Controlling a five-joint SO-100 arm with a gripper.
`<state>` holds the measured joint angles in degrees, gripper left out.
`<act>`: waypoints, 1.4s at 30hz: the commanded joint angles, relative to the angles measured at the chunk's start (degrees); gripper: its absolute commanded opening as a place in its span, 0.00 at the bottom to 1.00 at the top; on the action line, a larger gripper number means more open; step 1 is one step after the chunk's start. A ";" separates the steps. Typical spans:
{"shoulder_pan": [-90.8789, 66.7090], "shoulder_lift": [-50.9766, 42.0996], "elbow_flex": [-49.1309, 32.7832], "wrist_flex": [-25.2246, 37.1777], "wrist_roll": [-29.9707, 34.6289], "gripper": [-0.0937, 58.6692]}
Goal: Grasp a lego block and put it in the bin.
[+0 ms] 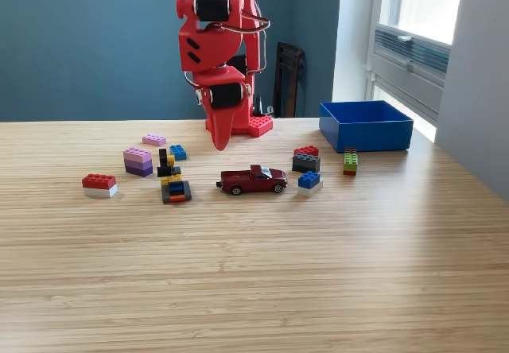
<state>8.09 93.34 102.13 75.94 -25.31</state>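
A red robot arm (219, 51) stands at the back of a pale wooden counter (254, 273), folded so that its gripper (218, 140) points straight down, its tip hanging above bare wood. The jaws look pressed together with nothing between them. The bin (366, 126), a shallow bright-blue box, sits on the exterior view's right, near the counter's far edge, its long axis running left to right; its inside looks empty, though the near wall hides part of the floor. Lego blocks lie scattered ahead of the arm: a red-and-white one (99, 185) far left, a purple stack (138, 161), a blue block (309, 180) and a green-topped stack (350, 161) just in front of the bin. A dark red toy car (253, 180) sits between them, lying crosswise.
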 commanded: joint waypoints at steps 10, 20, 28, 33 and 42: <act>-5.71 4.83 -0.09 -0.53 12.22 0.26; -8.44 4.83 0.35 -0.53 15.64 0.44; -8.44 4.83 -0.09 -0.53 15.64 0.44; -9.67 4.83 -0.88 -0.44 17.31 0.46; -7.29 4.83 1.85 -0.62 17.14 0.56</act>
<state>-1.41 93.43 104.41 75.32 -7.91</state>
